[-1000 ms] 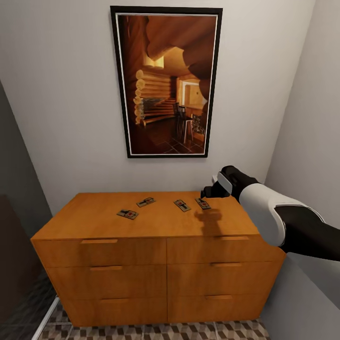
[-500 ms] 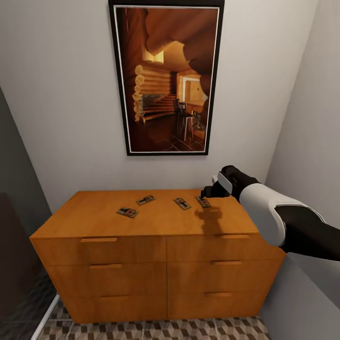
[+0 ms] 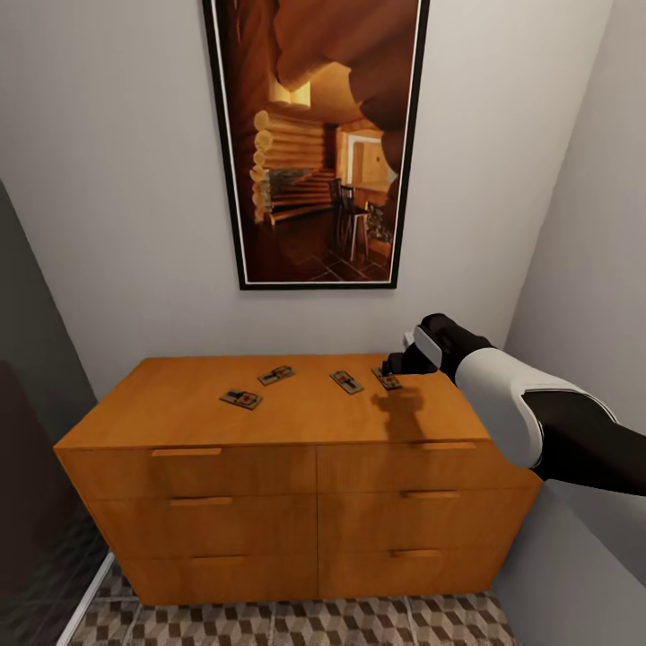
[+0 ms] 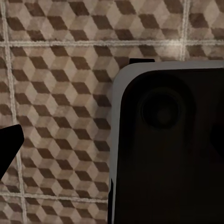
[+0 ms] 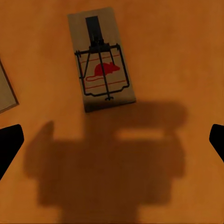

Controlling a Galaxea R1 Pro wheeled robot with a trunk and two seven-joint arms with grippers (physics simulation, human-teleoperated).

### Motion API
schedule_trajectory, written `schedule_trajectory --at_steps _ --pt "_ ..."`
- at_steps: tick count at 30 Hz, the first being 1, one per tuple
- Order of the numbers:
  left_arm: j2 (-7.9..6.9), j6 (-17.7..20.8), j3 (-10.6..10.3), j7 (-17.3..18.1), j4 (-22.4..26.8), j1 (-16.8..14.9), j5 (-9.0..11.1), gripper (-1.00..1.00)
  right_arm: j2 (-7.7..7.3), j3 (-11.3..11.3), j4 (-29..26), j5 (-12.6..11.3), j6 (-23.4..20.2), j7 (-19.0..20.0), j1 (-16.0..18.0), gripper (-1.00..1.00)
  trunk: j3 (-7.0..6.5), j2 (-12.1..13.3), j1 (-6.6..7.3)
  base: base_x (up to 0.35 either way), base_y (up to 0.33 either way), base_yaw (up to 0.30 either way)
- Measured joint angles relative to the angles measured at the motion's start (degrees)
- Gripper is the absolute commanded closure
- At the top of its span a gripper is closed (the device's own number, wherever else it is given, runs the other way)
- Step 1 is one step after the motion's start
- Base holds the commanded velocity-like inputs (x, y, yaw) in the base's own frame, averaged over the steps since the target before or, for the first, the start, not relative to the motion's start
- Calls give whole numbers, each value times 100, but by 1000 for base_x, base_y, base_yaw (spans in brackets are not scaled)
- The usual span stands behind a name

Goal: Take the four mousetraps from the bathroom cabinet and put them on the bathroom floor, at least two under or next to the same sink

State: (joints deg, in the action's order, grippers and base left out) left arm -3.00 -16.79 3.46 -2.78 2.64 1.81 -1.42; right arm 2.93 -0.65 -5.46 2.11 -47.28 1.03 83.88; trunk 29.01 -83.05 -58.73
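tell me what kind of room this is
Probably a home bathroom corner: patterned cube tiles on the floor, a low wooden cabinet against a plain wall, and a framed picture above it. No sink or tub is in sight, so that's a guess.

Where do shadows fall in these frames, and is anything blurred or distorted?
Right wrist view: the pincer's blocky shadow darkens the cabinet top just short of a sharp mousetrap. Head view: the same shadow sits by the right pincer; the wall picture looks stretched toward the top. Left wrist view: evenly lit floor tiles, slightly soft.

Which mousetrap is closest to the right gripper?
The rightmost mousetrap on the cabinet, directly beneath the right gripper; the other three lie farther left.
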Motion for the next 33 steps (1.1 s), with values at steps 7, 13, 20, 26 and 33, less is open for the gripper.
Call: schedule_trajectory --at_steps 7,13,20,26,33 --pt "0 0 0 0 -1 0 0 -100 -4 1 -14 3 0 -1 1 -100 38 0 0 0 0 0" --pt "0 0 0 0 0 0 0 -100 2 2 -16 3 -1 -4 0 -100 44 0 1 24 18 0" --pt "0 0 0 0 -1 0 0 -100 3 2 -14 3 -1 -8 2 -100 45 0 1 94 70 0" --pt "0 0 0 0 0 0 0 -100 4 4 -9 2 0 -4 3 -100 45 0 0 15 10 0" --pt "0 0 0 0 -1 0 0 -100 4 3 -7 -3 2 -1 1 -100 45 0 0 2 2 0"
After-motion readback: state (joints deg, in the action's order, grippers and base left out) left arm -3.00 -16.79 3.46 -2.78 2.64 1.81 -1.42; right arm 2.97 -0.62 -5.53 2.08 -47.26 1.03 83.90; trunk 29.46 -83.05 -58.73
